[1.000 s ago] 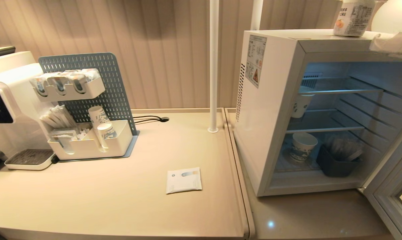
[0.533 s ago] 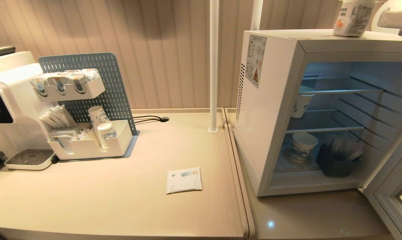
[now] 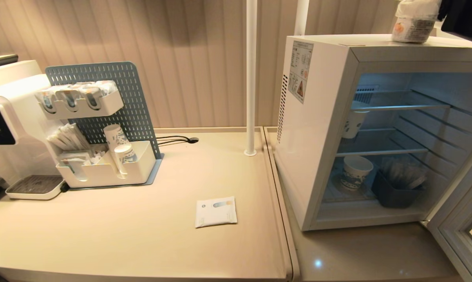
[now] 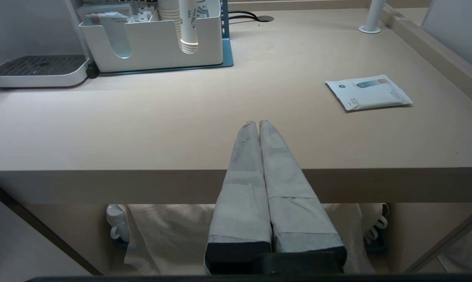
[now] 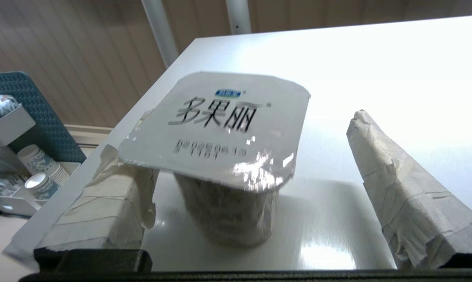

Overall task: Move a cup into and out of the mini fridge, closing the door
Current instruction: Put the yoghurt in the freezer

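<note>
The cup (image 3: pixel 413 28) stands on top of the mini fridge (image 3: pixel 318 129), near its front left. It is white, with a flat printed lid (image 5: pixel 220 129) and a tapered body. My right gripper (image 5: pixel 251 117) is open with one wrapped finger (image 5: pixel 396 188) on each side of the cup; the other finger sits close under the lid's rim. In the head view that gripper (image 3: pixel 416 9) covers the cup's top. The door (image 3: pixel 459 219) hangs open at the right. My left gripper (image 4: pixel 257 123) is shut and empty, parked at the table's front edge.
Inside the fridge are two patterned paper cups (image 3: pixel 355 172) and a dark bin (image 3: pixel 396 190) under wire shelves. On the table lie a white sachet (image 3: pixel 215 211) and a cup organiser (image 3: pixel 102 164). A white pole (image 3: pixel 251 78) stands left of the fridge.
My right gripper has risen from the fridge's front top edge and swung left over the cup, with its jaws spreading wider. The left arm has not moved.
</note>
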You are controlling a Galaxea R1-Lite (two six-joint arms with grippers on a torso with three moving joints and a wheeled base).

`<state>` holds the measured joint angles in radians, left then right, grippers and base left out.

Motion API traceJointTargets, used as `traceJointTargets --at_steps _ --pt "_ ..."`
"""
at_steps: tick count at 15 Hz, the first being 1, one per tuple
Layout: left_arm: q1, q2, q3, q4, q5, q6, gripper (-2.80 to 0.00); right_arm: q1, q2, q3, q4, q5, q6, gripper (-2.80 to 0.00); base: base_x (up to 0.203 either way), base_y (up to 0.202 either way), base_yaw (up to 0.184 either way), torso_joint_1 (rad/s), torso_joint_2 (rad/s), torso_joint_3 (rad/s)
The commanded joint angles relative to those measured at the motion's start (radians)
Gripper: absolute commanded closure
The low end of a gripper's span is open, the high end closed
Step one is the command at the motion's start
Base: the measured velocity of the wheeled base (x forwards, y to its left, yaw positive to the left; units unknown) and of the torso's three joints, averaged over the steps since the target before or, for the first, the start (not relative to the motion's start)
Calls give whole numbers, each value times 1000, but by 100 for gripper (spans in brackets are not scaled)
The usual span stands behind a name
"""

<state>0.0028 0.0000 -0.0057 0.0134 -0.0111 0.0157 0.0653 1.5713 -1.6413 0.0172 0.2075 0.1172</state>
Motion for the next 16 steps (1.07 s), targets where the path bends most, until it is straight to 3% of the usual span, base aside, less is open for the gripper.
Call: traceJointTargets --at_steps 1,4,7,8,16 --pt "0 0 0 0 0 0 0 1 103 -80 3 -7 1 -280 0 0 0 0 0 0" --pt "0 2 1 0 0 0 0 2 170 -158 15 -25 -1 -280 0 0 0 0 0 0" --pt "0 2 1 0 2 0 0 2 176 -150 18 -25 -2 -280 0 0 0 0 0 0" --pt "0 0 1 -1 3 0 0 1 174 -143 20 -25 -6 0 0 0 0 0 0 0" --pt "0 2 1 -1 3 0 0 10 9 -91 99 -20 2 0 0 0 0 0 0 0"
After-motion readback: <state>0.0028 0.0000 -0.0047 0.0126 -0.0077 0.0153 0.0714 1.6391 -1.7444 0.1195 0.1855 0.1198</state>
